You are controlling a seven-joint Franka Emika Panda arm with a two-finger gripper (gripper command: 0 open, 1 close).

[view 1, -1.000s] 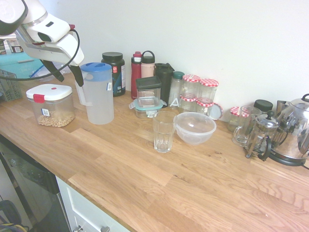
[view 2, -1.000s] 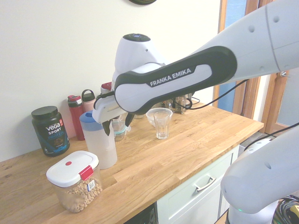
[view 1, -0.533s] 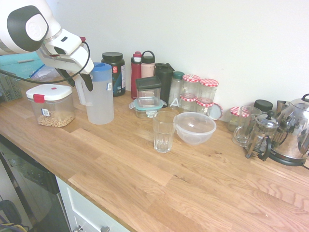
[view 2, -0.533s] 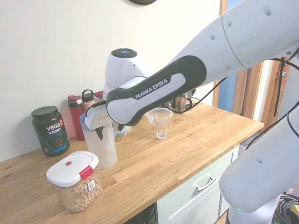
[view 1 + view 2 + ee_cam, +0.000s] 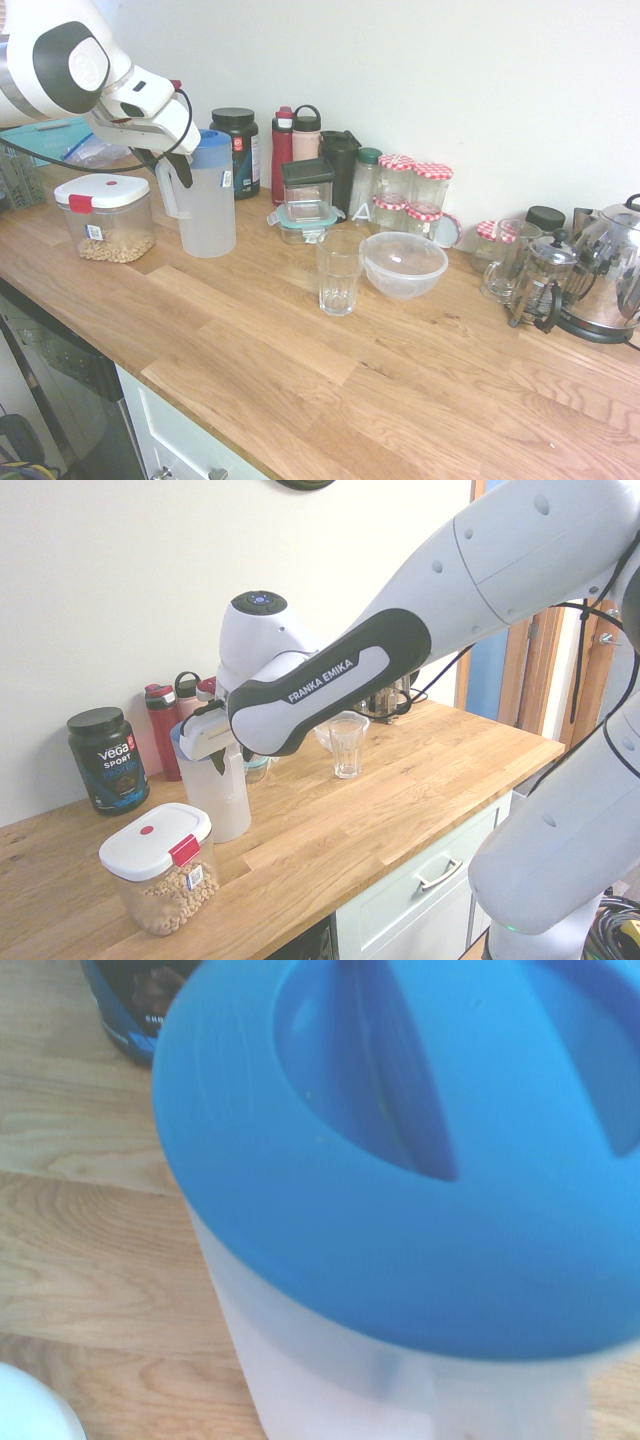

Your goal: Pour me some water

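Hand (image 5: pixel 170 168) straddles the pitcher (image 5: pixel 205 200) handle, fingers apart, cereal box (image 5: pixel 104 217) and glass (image 5: pixel 338 272) flanking it.

A translucent white pitcher (image 5: pixel 207 205) with a blue lid (image 5: pixel 420 1160) stands upright on the wooden counter (image 5: pixel 330 370), its handle facing the cereal container (image 5: pixel 105 217) just beside it. A clear, empty ribbed glass (image 5: pixel 339 272) stands upright farther along the counter, well apart from the pitcher, close to a clear bowl (image 5: pixel 403 265).
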